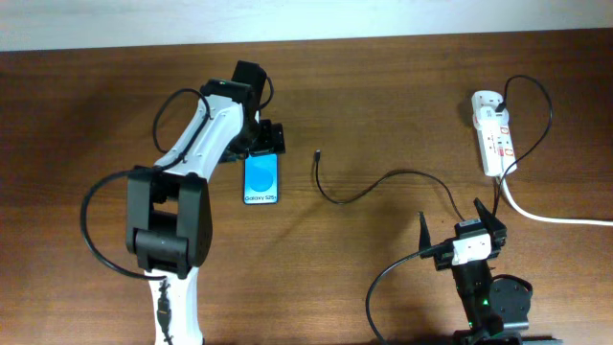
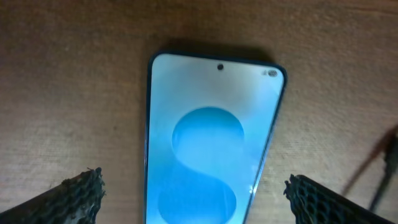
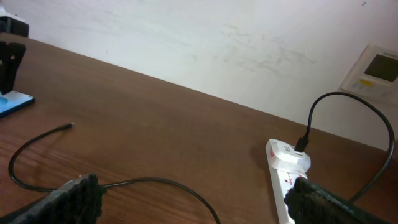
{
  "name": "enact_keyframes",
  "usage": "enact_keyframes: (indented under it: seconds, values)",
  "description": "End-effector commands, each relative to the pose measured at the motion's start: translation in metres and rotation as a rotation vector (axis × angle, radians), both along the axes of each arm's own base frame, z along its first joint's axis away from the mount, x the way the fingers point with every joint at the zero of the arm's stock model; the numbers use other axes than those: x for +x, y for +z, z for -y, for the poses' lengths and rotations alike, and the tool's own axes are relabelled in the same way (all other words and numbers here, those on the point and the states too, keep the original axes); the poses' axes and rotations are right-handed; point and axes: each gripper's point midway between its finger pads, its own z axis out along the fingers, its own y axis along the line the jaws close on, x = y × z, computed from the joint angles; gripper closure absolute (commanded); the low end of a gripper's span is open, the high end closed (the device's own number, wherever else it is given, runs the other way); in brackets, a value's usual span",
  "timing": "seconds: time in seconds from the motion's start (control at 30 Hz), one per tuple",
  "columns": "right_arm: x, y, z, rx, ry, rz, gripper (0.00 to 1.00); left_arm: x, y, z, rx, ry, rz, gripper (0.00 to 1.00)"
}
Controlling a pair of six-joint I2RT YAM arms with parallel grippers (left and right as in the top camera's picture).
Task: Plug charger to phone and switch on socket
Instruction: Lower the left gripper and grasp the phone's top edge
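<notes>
- Overhead: I see my left hand (image 1: pixel 265 146) spread open above the phone's (image 1: pixel 261 178) top end on the counter (image 1: pixel 383 96).
- Right hand (image 1: pixel 458 223) open, empty.
- Charger (image 1: pixel 318 172) tip lies just beside the phone, unplugged; socket (image 1: pixel 493 134) well apart.

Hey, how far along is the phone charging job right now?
Done: one end of the charger already sits in the socket. In hand: nothing gripped; the open left gripper hovers over the phone, the right gripper is open and empty. Left: the charger's loose tip lies on the table apart from the phone, unplugged; then the socket switch, state unclear.
</notes>
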Motion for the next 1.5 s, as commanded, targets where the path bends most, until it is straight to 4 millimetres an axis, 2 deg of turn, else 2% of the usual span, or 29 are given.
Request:
enact_keyframes:
  seconds: [0.0,0.13,0.33,0.5,0.57,0.67,0.7,0.77,0.97,1.13,1.27,1.47]
  values:
    - [0.000,-0.002,-0.003,0.005,0.015,-0.001,0.02,0.009,-0.010,0.003,0.021,-0.024,0.015,0.01]
    - [0.000,-0.002,-0.003,0.005,0.015,-0.001,0.02,0.005,-0.031,0.005,0.056,-0.084,-0.018,0.01]
    - [0.000,-0.002,-0.003,0.005,0.015,-0.001,0.02,0.004,-0.045,0.005,0.064,-0.138,-0.039,0.01]
    - [0.000,-0.002,-0.003,0.005,0.015,-0.001,0.02,-0.011,-0.058,0.007,0.070,-0.150,-0.111,0.00]
    - [0.000,-0.002,-0.003,0.005,0.015,-0.001,0.02,-0.016,-0.058,0.010,0.055,-0.153,-0.129,0.03]
    - [0.000,-0.002,-0.003,0.005,0.015,-0.001,0.02,-0.018,-0.058,0.010,0.047,-0.145,-0.138,0.17]
    - [0.000,-0.002,-0.003,0.005,0.015,-0.001,0.02,-0.018,-0.058,0.011,0.045,-0.141,-0.139,0.25]
    - [0.000,-0.002,-0.003,0.005,0.015,-0.001,0.01,-0.019,-0.058,0.011,0.040,-0.133,-0.143,0.29]
    - [0.000,-0.002,-0.003,0.005,0.015,-0.001,0.02,-0.017,-0.051,0.012,0.040,-0.129,-0.141,0.30]
    - [0.000,-0.002,-0.003,0.005,0.015,-0.001,0.02,-0.006,-0.028,0.010,0.033,-0.104,-0.126,0.30]
    - [0.000,-0.002,-0.003,0.005,0.015,-0.001,0.01,-0.008,-0.025,0.019,-0.053,-0.077,-0.146,0.31]
    - [0.000,-0.002,-0.003,0.005,0.015,-0.001,0.02,0.003,-0.026,0.017,-0.061,-0.067,-0.104,0.30]
